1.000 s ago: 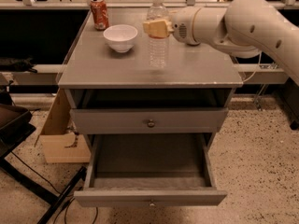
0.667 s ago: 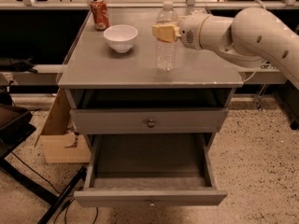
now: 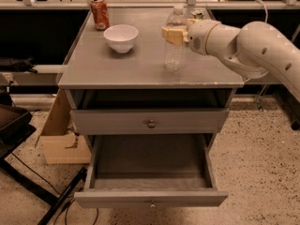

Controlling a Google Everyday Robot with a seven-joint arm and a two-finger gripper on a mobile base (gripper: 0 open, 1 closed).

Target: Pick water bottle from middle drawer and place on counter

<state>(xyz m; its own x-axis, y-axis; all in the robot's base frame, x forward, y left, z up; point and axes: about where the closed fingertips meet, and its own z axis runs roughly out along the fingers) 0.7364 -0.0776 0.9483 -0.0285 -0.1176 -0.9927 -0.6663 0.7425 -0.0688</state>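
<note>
The water bottle, clear and ribbed with a white cap, stands upright at the right middle of the grey counter. My gripper reaches in from the right, and its tan fingers are shut around the bottle's upper body below the neck. I cannot tell if the bottle's base rests on the counter or hangs just above it. The middle drawer is pulled open at the bottom of the cabinet, and its grey floor is bare.
A white bowl and a red soda can sit at the counter's back left. A white-green can stands behind the gripper. A closed knobbed drawer front is above the open drawer. A cardboard box and a black stand are on the floor at the left.
My gripper has carried the water bottle to the right across the counter, away from the bowl. The bowl, can and drawer have not moved.
</note>
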